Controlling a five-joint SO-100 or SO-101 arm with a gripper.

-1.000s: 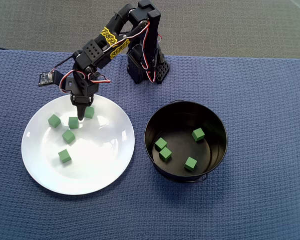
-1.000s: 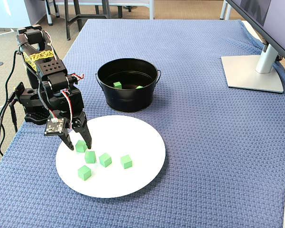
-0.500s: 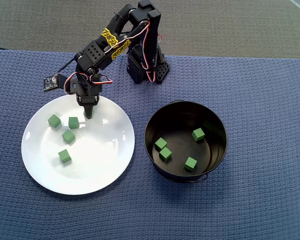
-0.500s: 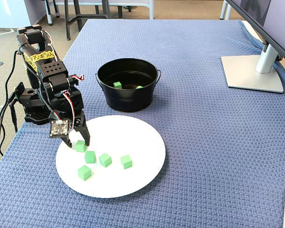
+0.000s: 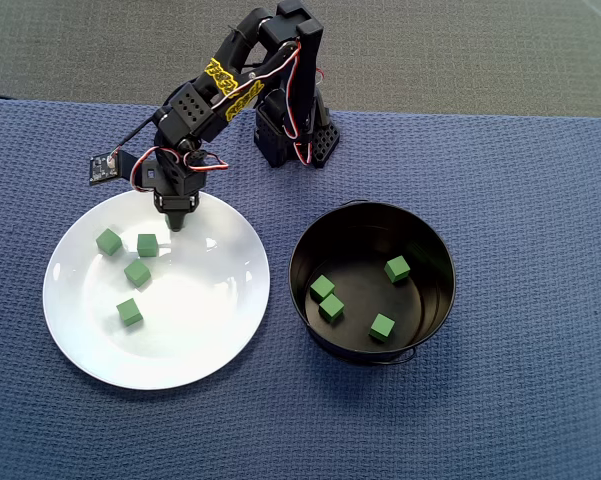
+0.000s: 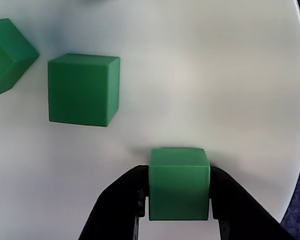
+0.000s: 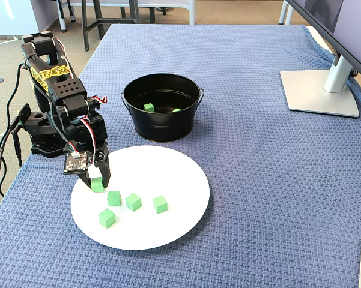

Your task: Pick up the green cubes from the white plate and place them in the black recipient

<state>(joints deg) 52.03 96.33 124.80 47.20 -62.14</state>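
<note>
Now the end effector [image 6: 178, 220] is pinching one green cube [image 6: 179, 182] just over the white plate [image 6: 229, 75]; its neighbours are lying close beside. Gripped only low down, it could be slipping out before reaching the black recipient [image 5: 372, 280].

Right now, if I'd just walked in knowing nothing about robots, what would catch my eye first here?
Probably the black arm's gripper, pinching one green cube over the top edge of the big white plate in the overhead view. Four more loose cubes lie on the plate beside it. To the plate's right stands a black pot with four cubes already inside.
</note>
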